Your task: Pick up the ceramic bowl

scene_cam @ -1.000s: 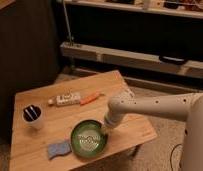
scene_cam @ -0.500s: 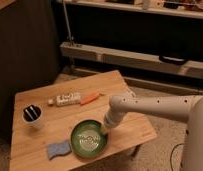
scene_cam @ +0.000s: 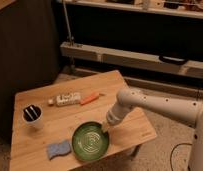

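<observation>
The ceramic bowl (scene_cam: 90, 141) is round, shallow and glossy green with pale rings inside. It sits on the wooden table (scene_cam: 135, 131) near the front edge. My white arm reaches in from the right, and the gripper (scene_cam: 105, 126) is down at the bowl's right rim, touching or just above it.
A small white cup (scene_cam: 33, 117) with dark contents stands at the table's left. A blue sponge (scene_cam: 59, 149) lies left of the bowl. A white bottle (scene_cam: 65, 99) and an orange carrot-like item (scene_cam: 90, 98) lie at the back. Dark shelving stands behind the table.
The arm has shifted slightly, and the gripper has closed at the bowl's right rim and risen a little. The bowl has shifted and tilted slightly; the other items have not moved.
</observation>
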You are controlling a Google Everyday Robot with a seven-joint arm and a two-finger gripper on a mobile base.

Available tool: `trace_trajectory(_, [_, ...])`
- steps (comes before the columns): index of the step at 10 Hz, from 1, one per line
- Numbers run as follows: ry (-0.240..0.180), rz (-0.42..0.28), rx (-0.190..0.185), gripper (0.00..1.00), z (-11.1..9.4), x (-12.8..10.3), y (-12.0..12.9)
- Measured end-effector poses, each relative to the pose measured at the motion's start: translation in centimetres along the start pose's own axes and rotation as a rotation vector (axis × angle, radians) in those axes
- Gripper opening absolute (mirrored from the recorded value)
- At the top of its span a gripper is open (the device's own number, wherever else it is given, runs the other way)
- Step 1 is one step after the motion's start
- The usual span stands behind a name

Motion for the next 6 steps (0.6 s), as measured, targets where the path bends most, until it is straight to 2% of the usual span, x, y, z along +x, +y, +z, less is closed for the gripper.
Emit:
trace_trajectory(1, [-0.012, 0.01, -0.046, 0.0, -1.6, -0.2, 0.7])
trace_trajectory(4, [-0.024, 0.034, -0.082, 0.0, -6.0, -1.1, 3.1])
trace_trajectory(6, [-0.061, -0.004, -0.116, 0.0, -7.6, -0.9, 4.0])
